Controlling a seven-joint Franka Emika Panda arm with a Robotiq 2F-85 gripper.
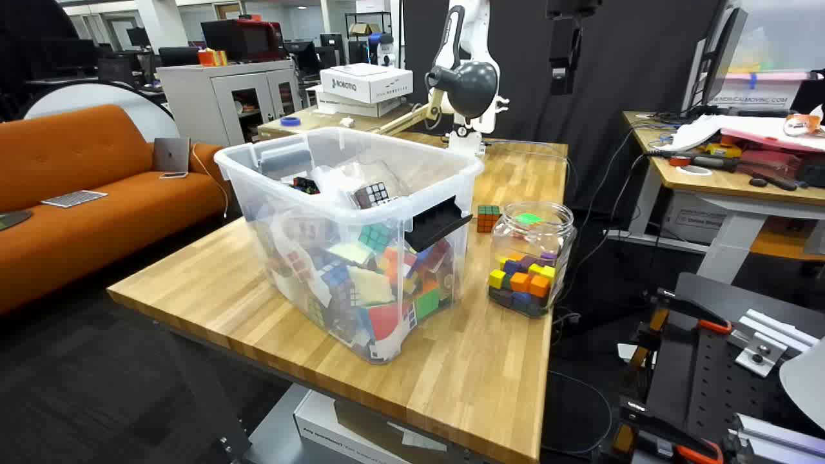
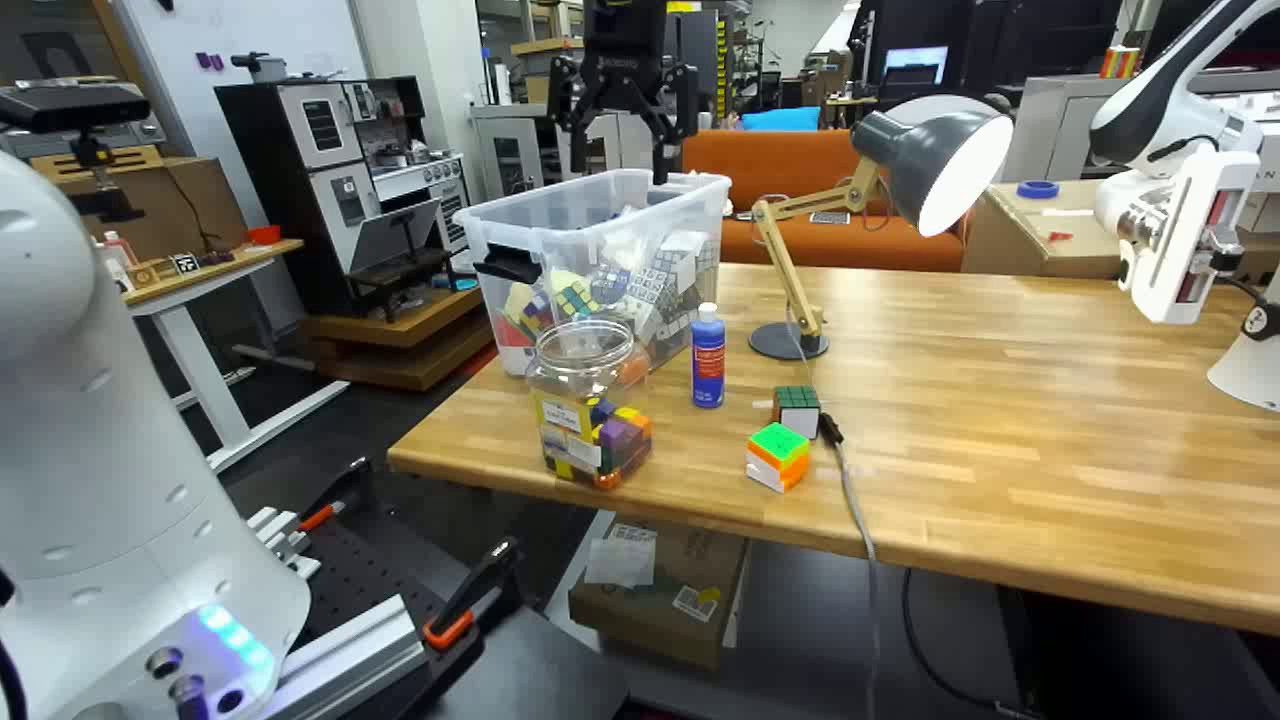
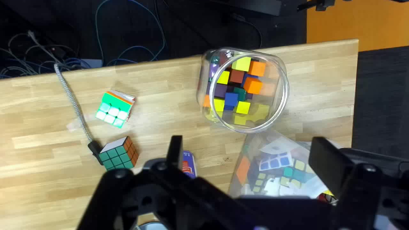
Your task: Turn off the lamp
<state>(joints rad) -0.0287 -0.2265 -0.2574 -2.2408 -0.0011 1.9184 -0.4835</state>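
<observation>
The lamp has a dark grey round head (image 2: 940,160) with a bright pale face, a light wood-coloured jointed arm and a round dark base on the table. It appears to be lit. In an exterior view its head (image 1: 474,88) shows behind the bin, its base hidden. My black gripper (image 2: 620,168) is open and empty, pointing down, above the level of the bin's rim and apart from the lamp; it also shows in an exterior view (image 1: 562,80). In the wrist view the open fingers (image 3: 247,148) hold nothing, and the lamp's head is not identifiable.
A clear bin (image 2: 600,215) full of puzzle cubes and a clear jar (image 2: 585,350) of coloured blocks stand near the lamp. A blue bottle (image 2: 708,360), two puzzle cubes (image 2: 797,410) and a cable (image 2: 850,490) are on the table (image 2: 1000,400). Another white arm (image 2: 1170,200) stands beyond.
</observation>
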